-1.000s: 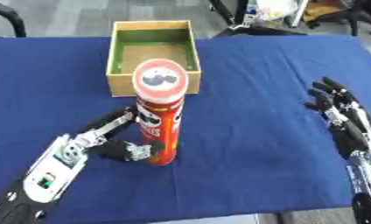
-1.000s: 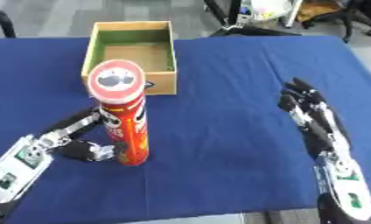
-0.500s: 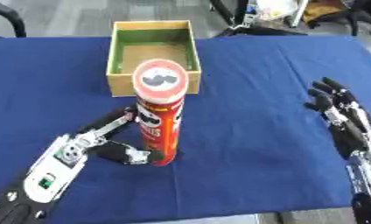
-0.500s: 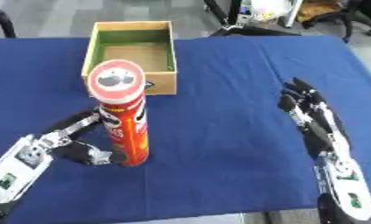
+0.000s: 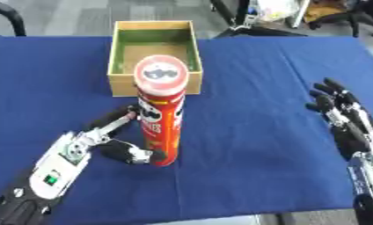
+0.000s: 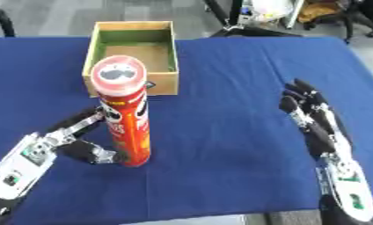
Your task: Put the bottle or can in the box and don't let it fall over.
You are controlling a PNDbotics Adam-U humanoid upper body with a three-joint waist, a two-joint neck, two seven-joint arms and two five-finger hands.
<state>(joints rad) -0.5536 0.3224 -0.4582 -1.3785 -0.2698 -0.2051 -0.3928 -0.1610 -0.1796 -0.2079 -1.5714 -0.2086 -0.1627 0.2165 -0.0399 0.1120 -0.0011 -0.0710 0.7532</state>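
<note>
I find the red can [image 5: 160,116] standing upright on the blue bench [image 5: 251,79], just near of the box [image 5: 154,56] and slightly overlapping its near wall in my line of sight. The can is tall, with a pale lid bearing a face mark on top. It is not in the box.

My left hand [image 5: 105,140] comes in from the near left and sits at the lower part of the can. Its fingers [image 5: 112,121] reach along the can's left side, and the thumb [image 5: 136,154] curls in against the base at the near side, so the hand is clamped on the can low down.

The box is an open wooden tray with a green inner lining, lying on the far side of the bench, left of centre. I see nothing inside it.

My right hand [image 6: 312,123] is held up above the bench near the right edge, well apart from the can, fingers straight and spread, holding nothing.
</note>
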